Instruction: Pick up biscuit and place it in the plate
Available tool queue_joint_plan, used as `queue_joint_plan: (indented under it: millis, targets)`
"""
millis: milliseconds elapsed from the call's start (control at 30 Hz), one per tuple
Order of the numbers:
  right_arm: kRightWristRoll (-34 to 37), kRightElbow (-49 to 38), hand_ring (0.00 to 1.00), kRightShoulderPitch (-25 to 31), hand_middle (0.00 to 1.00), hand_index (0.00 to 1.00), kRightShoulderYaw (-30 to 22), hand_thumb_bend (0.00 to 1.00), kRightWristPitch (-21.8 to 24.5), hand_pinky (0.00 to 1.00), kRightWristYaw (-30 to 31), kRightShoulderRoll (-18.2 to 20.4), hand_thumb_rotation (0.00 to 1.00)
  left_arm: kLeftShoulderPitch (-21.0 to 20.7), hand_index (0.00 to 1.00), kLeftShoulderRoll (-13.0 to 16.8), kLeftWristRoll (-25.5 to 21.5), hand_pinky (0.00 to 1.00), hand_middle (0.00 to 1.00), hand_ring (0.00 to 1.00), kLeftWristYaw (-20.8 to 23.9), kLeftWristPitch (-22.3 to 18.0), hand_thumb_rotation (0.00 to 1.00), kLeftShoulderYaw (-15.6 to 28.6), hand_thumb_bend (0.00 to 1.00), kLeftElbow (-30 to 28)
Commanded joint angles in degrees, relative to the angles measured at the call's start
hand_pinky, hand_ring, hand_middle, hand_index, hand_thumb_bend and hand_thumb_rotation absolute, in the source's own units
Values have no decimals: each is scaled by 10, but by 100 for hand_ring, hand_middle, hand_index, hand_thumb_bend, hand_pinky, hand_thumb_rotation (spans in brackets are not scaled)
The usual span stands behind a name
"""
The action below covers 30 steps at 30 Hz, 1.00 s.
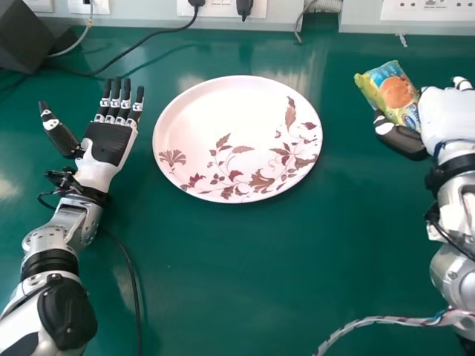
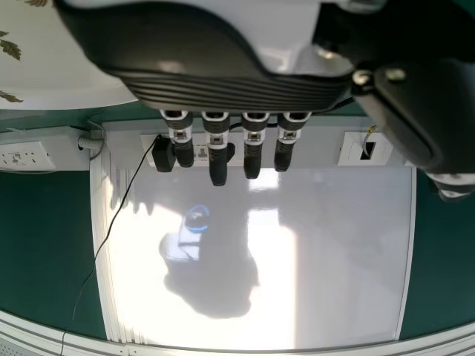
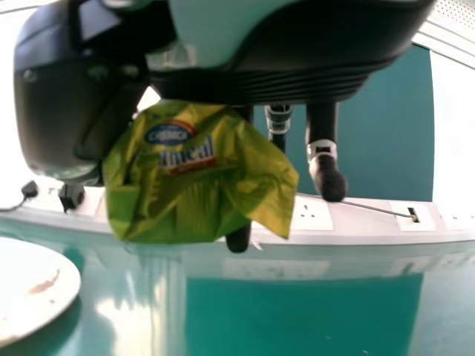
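My right hand [image 1: 448, 115], at the right of the head view, pinches the yellow-green and blue biscuit packet [image 1: 392, 92] between its thumb and fingers. In the right wrist view the packet [image 3: 194, 174] hangs below the palm of my right hand [image 3: 297, 55], against the thumb. The white plate with a brown floral pattern [image 1: 237, 139] lies between the hands, apart from the packet. Left of the plate, my left hand [image 1: 108, 142] is palm up with straight fingers; the left wrist view shows those fingers of the left hand [image 2: 217, 148] too.
A black cable [image 1: 132, 46] runs across the back left of the green table [image 1: 245, 259], near a dark box [image 1: 24, 38]. Sockets [image 1: 427, 10] line the wall behind. Another cable [image 1: 136, 297] lies beside the left forearm, and a braided one [image 1: 371, 322] is at the front right.
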Motion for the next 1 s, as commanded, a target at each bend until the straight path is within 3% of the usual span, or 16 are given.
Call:
queue_joint_plan:
  millis: [0,367,533,967]
  targets:
    - [-4,-18,20,-8,25,47,-10,46,-7,12,-5,8,12,3,100,5,5,100,98,94,-2,0,59,-2,100,-1]
    - [1,-27,20,-9,26,47,-16,48,-45,12,-58,33,2,1,100,8,7,99,95,89,-11,4,51,0,99,6]
    - [-2,-26,20,-19,25,47,-13,48,-58,12,-65,46,11,-2,100,10,13,97,94,88,-8,1,51,1,96,11]
    - [-1,-18,20,-34,25,47,-3,47,-85,12,-96,68,7,0,100,8,9,94,93,86,-4,10,52,3,97,0]
